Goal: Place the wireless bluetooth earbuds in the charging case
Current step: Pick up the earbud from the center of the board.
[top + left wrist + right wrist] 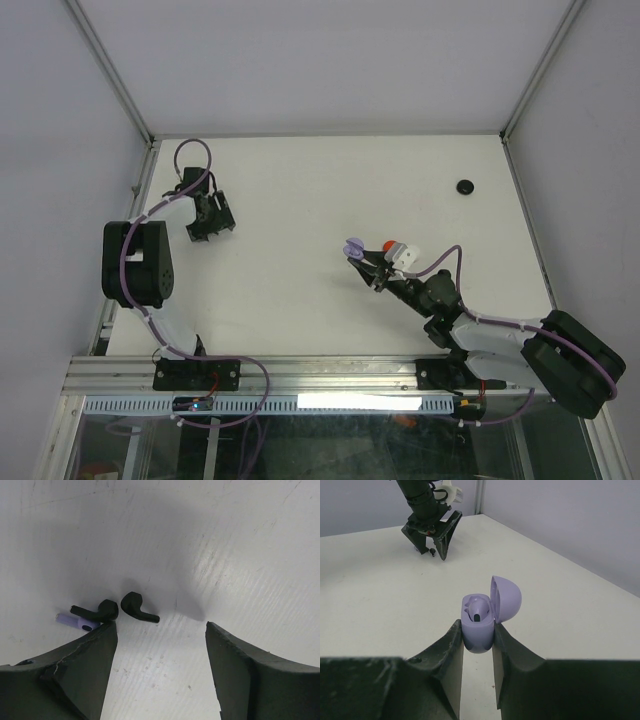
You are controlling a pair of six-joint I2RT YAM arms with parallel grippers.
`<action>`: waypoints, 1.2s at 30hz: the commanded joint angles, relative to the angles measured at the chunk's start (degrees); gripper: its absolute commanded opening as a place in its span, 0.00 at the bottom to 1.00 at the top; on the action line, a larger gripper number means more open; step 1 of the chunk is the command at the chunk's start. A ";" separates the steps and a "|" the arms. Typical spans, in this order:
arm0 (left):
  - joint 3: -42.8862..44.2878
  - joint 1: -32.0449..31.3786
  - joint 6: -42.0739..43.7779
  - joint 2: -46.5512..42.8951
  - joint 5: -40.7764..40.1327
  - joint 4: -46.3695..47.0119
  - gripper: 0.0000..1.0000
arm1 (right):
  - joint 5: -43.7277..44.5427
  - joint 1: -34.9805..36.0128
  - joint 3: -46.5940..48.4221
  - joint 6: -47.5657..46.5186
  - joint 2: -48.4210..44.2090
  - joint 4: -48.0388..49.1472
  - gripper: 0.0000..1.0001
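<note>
Partly done: right pincer [478,636] clamped around open lavender charging case [485,615] with one earbud [477,611] seated inside, left pincer [160,640] spread wide, lavender earbud [75,621] and two black earbuds [97,611] loose on worktop [225,540] just beyond one fingertip, yet to go in.

Bare table [320,190] mid & far, black earbuds [132,605] just ahead of L tool [161,626]

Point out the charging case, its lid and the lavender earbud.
charging case [478,634]: right wrist view, front wall.
lid [508,599]: right wrist view, domed outside.
lavender earbud [72,620]: left wrist view, stem.
</note>
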 commanded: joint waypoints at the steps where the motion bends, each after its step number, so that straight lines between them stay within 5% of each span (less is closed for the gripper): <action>1: 3.36 0.38 1.14 0.69 0.69 3.28 0.73 | 0.07 0.07 0.39 -0.87 -0.30 2.25 0.00; 13: -1.12 0.39 4.11 -10.77 -9.59 1.71 0.63 | -0.54 0.02 0.75 -0.62 0.04 1.81 0.00; 21: -1.19 1.19 4.72 -6.81 -12.87 0.43 0.45 | -0.20 0.08 0.76 -0.78 -0.38 1.28 0.00; 36: 0.11 4.08 4.63 -2.01 -7.99 -0.03 0.28 | -0.55 0.04 1.14 -0.61 -0.30 0.67 0.00</action>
